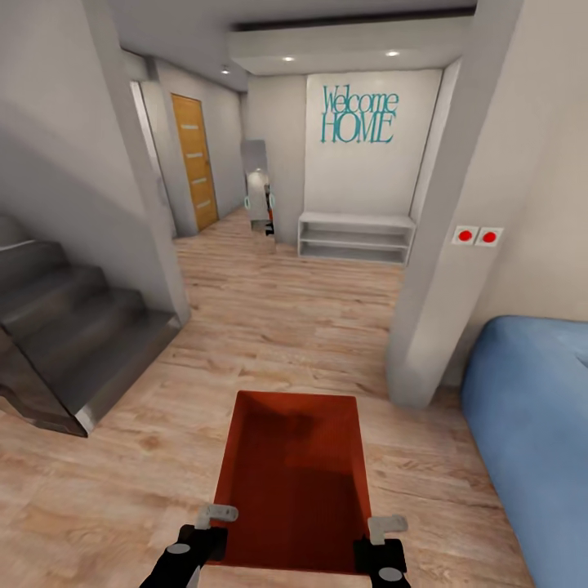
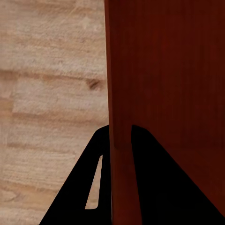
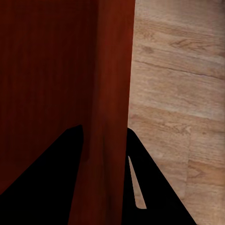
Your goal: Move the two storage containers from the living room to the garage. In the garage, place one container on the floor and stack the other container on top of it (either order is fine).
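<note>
Both grippers are pinching one orange-red storage container (image 1: 294,482), carried low in front over the light wood-plank flooring (image 1: 269,327): the left gripper (image 1: 214,523) is clamping the left wall (image 2: 119,93), a finger on each side, and the right gripper (image 1: 382,529) is clamping the right wall (image 3: 112,93) likewise. Grey stairs (image 1: 65,327) are rising at left, a blue sofa (image 1: 531,425) is sitting at right. Ahead, a white shelf (image 1: 356,237) is standing under teal "Welcome HOME" lettering (image 1: 359,116), near a wooden door (image 1: 194,159).

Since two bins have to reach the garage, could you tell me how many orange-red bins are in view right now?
1. The bin is held low in front of the robot over the wood floor, left claw and right claw each clamped on a side wall. The second one may be elsewhere.
</note>
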{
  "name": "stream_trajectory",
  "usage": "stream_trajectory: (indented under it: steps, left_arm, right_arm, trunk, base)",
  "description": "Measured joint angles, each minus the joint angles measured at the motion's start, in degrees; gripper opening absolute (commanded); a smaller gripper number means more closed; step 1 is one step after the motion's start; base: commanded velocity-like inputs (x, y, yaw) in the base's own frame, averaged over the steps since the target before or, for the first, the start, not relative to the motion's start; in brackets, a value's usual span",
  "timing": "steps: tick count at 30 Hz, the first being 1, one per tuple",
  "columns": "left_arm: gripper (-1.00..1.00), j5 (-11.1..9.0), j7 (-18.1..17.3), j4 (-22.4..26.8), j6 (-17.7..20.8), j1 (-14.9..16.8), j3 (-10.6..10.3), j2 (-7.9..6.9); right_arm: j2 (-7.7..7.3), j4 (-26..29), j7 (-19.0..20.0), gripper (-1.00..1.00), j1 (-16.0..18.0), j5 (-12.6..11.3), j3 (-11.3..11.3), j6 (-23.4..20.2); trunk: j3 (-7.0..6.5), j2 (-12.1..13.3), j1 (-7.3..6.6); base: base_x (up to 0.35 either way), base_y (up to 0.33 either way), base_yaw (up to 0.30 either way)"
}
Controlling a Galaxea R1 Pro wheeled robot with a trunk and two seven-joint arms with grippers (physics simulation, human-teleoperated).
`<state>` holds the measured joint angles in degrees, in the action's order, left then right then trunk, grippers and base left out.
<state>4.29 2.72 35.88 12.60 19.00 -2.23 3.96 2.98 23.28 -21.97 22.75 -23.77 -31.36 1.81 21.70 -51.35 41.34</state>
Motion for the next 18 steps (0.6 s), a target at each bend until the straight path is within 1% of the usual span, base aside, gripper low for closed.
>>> stream_trajectory:
  steps: [18]
  left_arm:
    - [-1.00,0.0,0.0,0.0,0.0,0.0,0.0,0.00]
  right_arm:
    - [0.01,-0.1,0.0,-1.00,0.0,0.0,0.0,0.0]
  trunk:
    - [0.00,0.0,0.00]
  base:
    - [0.322,0.000,0.000]
